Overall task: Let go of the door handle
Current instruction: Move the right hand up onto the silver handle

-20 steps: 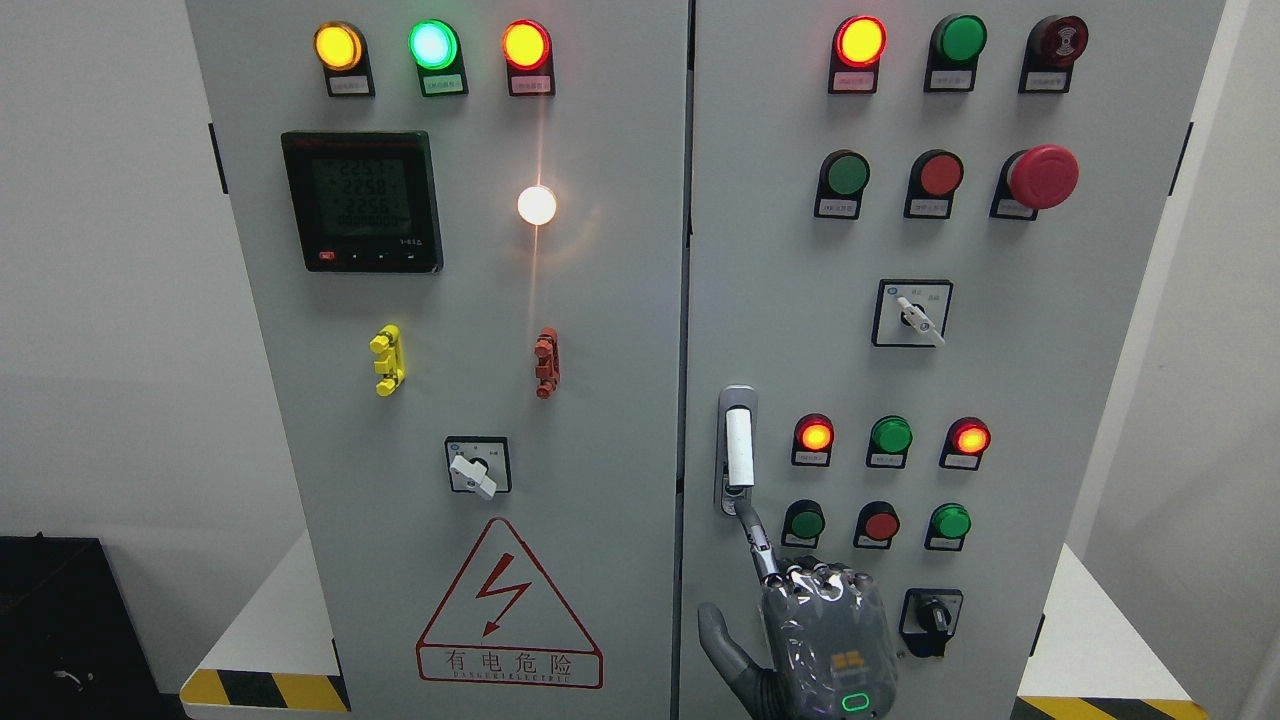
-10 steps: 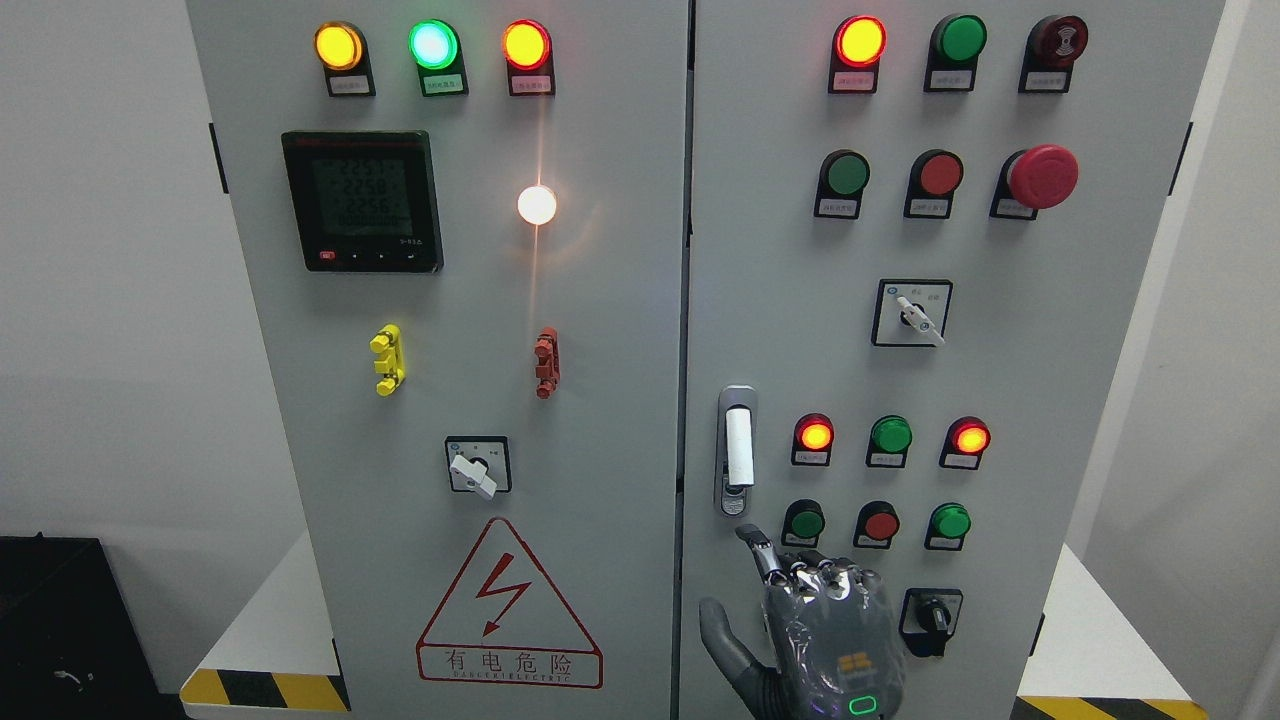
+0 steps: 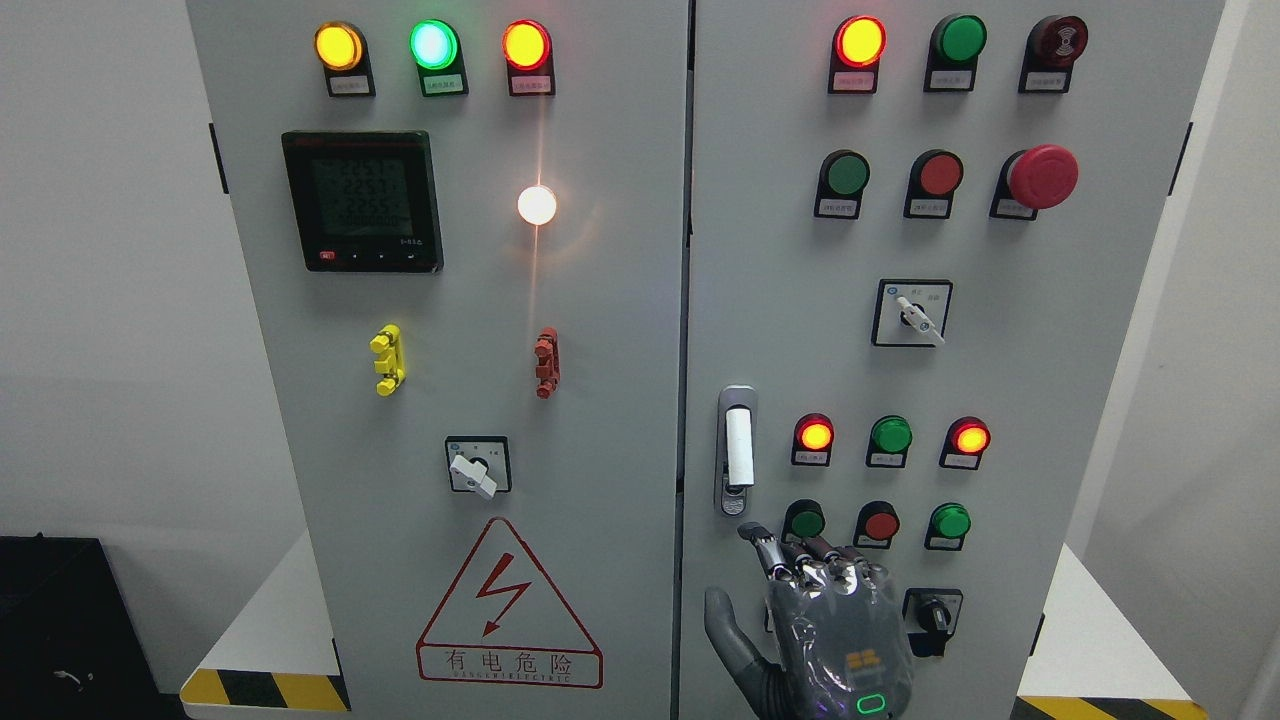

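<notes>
The door handle (image 3: 738,448), upright at the right cabinet door's (image 3: 1050,330) left edge, is no longer touched: the right hand (image 3: 825,625) is just beneath it, fingers (image 3: 765,550) loosely extended and holding nothing. Release is judged essentially done.

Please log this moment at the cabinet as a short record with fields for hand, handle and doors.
hand: right hand, low at the right door, below the handle
fingers: relaxed, holding nothing
handle: door handle, upright, white grip, free of the hand
doors: both appear shut
left arm: not in view
task state: handle looks released
</notes>
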{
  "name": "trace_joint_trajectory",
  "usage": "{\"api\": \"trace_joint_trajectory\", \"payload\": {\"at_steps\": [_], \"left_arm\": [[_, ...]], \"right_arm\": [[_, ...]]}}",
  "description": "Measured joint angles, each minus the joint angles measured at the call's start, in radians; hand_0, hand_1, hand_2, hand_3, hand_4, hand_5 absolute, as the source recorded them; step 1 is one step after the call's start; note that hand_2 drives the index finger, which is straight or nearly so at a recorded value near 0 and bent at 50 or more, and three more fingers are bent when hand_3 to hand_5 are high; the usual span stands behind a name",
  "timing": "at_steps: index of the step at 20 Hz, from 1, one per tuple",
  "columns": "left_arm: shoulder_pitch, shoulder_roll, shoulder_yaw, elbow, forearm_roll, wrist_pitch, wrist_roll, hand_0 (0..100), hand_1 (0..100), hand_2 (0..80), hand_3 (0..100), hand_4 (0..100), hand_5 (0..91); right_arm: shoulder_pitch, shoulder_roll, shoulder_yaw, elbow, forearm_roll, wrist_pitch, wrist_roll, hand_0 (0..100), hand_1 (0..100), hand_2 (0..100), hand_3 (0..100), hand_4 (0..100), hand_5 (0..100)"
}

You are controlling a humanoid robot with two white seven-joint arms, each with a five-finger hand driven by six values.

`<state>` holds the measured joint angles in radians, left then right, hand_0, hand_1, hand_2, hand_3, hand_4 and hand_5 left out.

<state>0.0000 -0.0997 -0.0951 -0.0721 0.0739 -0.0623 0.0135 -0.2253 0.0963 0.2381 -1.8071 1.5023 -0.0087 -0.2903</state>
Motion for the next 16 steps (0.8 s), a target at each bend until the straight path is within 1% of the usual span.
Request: {"api": "trace_joint_trajectory", "payload": {"at_steps": [2, 3, 9, 16], "left_arm": [[0.000, 0.000, 0.000, 0.000, 0.000, 0.000, 0.000, 12, 56, 0.0, 0, 0, 0.0], [0.000, 0.000, 0.000, 0.000, 0.000, 0.000, 0.000, 12, 56, 0.0, 0, 0, 0.0], [0.000, 0.000, 0.000, 0.000, 0.000, 0.000, 0.000, 12, 56, 0.0, 0, 0, 0.0], [0.000, 0.000, 0.000, 0.000, 0.000, 0.000, 0.000, 12, 56, 0.0, 0, 0, 0.0]], "right_arm": [[0.000, 0.001, 0.000, -0.009, -0.001, -0.010, 0.002, 51, 22, 100, 100, 100, 100], [0.000, 0.002, 0.000, -0.014, -0.001, -0.013, 0.008, 51, 21, 100, 100, 100, 100], [-0.002, 0.010, -0.002, -0.047, -0.003, -0.014, 0.095, 47, 20, 100, 100, 100, 100], [-0.024, 0.020, 0.000, -0.073, -0.003, -0.004, 0.132, 39, 29, 100, 100, 100, 100]]}}
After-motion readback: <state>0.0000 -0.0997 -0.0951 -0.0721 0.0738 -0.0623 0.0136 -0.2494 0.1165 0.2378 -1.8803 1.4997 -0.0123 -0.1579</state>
